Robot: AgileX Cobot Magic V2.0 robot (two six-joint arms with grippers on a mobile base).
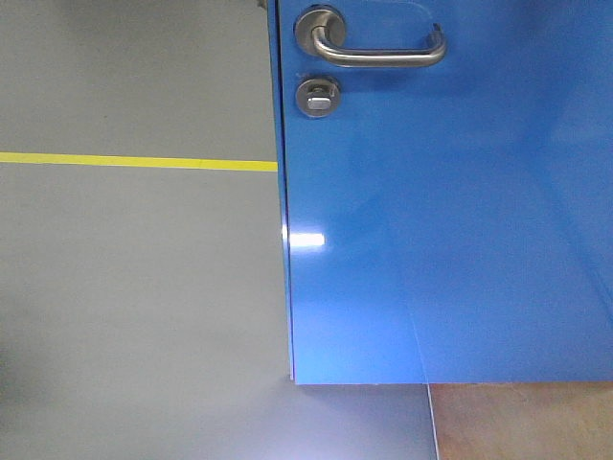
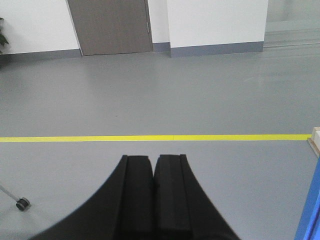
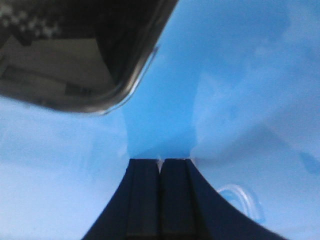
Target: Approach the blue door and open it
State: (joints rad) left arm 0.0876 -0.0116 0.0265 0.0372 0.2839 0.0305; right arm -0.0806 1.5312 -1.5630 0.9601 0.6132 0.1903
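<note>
- The blue door (image 1: pixel 450 220) fills the right part of the front view, its free vertical edge running down just left of the view's middle, with grey floor (image 1: pixel 134 316) and a yellow floor line (image 1: pixel 134 161) to the left of that edge.
- The lever handle (image 1: pixel 374 43) sits high near that edge, its long axis level, reaching away from the edge toward the right; the thumb-turn lock (image 1: pixel 317 96) lies just beneath its hub.
- The right hand (image 3: pixel 161 167) has its fingers pressed together, holding nothing, its tips very close to or touching the door's glossy blue face; contact cannot be told.
- The left hand (image 2: pixel 153 165) is likewise closed and empty, pointing out over open floor, with only a blue sliver of the door at the right edge of its view.
- In my judgement the right arm is the nearer one, and the handle lies above it, though how far to either side cannot be told.
</note>
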